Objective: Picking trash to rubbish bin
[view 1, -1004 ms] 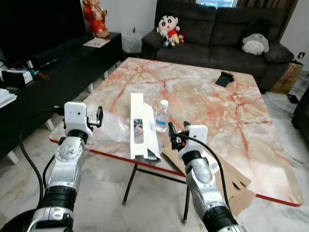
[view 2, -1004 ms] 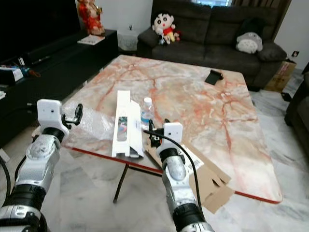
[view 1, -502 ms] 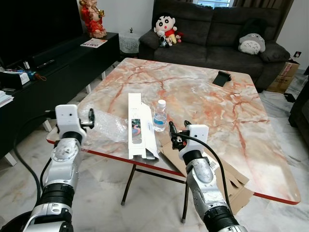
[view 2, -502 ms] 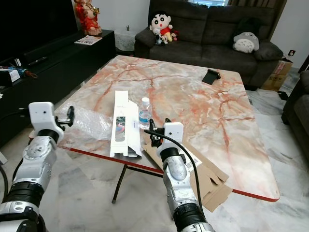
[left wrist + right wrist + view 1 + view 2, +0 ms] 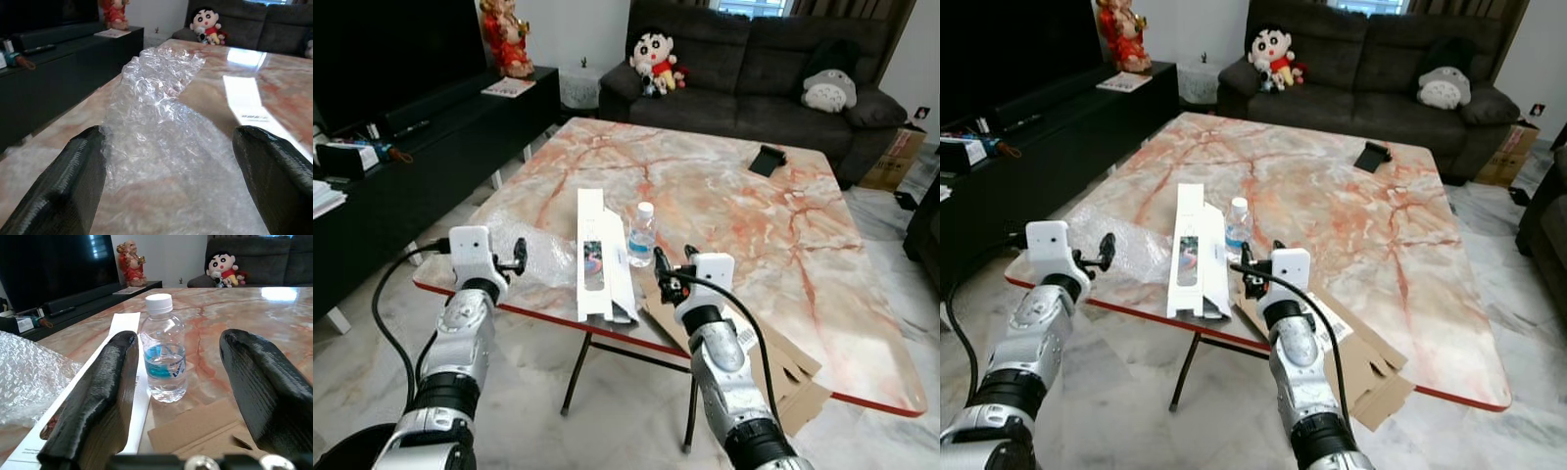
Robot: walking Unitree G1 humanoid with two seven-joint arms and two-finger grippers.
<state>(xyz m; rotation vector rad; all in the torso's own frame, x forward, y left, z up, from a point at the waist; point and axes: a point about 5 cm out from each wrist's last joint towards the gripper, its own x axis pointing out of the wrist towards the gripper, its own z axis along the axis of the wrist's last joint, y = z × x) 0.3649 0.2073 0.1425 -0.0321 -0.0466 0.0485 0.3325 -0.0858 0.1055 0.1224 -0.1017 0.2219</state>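
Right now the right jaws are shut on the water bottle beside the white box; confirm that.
Not so. The right gripper is open, and the water bottle stands untouched ahead of its jaws, as the right wrist view shows. The bottle does stand beside the white box.

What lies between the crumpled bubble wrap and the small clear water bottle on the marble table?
A long white flat carton lies between the bubble wrap and the water bottle, seen in the left eye view.
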